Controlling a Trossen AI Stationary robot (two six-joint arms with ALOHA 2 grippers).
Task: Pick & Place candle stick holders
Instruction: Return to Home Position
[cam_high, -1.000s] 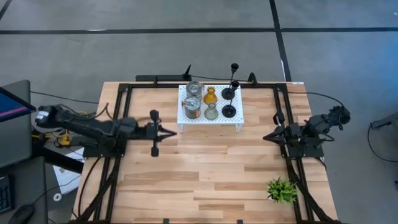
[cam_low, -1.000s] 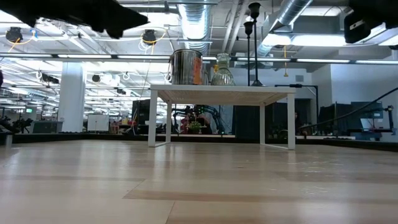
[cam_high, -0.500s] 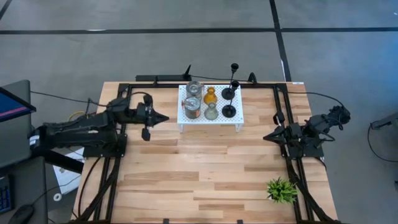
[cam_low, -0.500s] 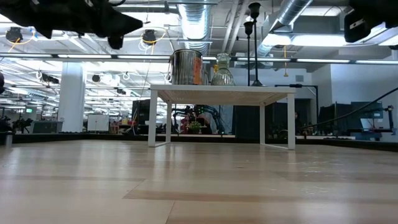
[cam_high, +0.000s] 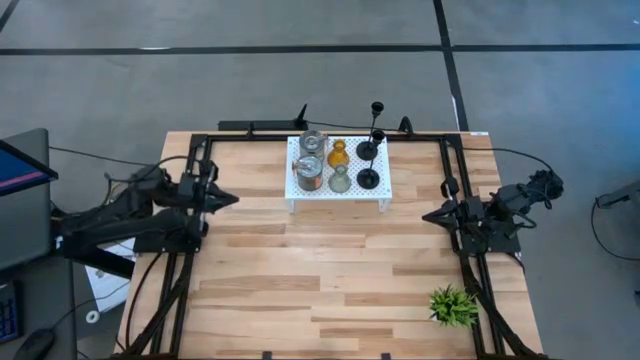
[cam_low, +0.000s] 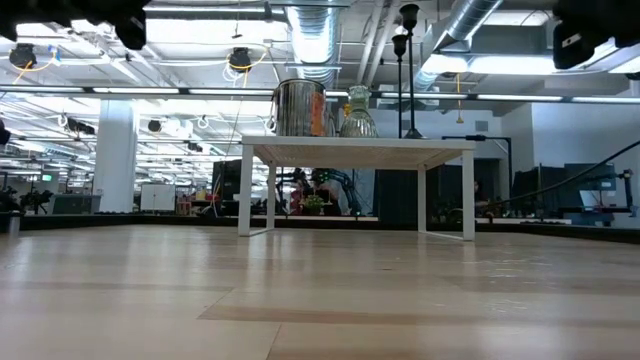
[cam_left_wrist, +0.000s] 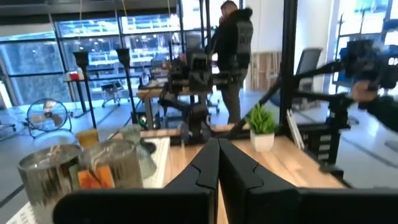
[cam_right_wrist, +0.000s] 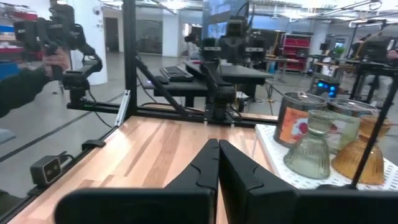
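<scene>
Four candle stick holders and two jars stand by their bases on the white perforated stand (cam_high: 338, 190) at the table's far middle: two silvery jars (cam_high: 309, 172), an amber glass one (cam_high: 338, 154), a grey-green one (cam_high: 340, 180) and two black thin-stemmed ones (cam_high: 368, 179). My left gripper (cam_high: 232, 199) is shut and empty, left of the stand. My right gripper (cam_high: 426, 216) is shut and empty, right of the stand. The jars also show in the left wrist view (cam_left_wrist: 115, 163), and the grey-green holder in the right wrist view (cam_right_wrist: 310, 147).
A spiky green plant (cam_high: 453, 305) stands at the near right. Black frame rails (cam_high: 190, 250) run along the table's left, right and far sides. A person (cam_left_wrist: 234, 43) stands in the room beyond the table. Bare wood lies between the stand and the near edge.
My left gripper has drawn back from beside the stand toward the table's left edge, its arm folding in; it stays shut. My right arm has kept still. The holders have not moved.
</scene>
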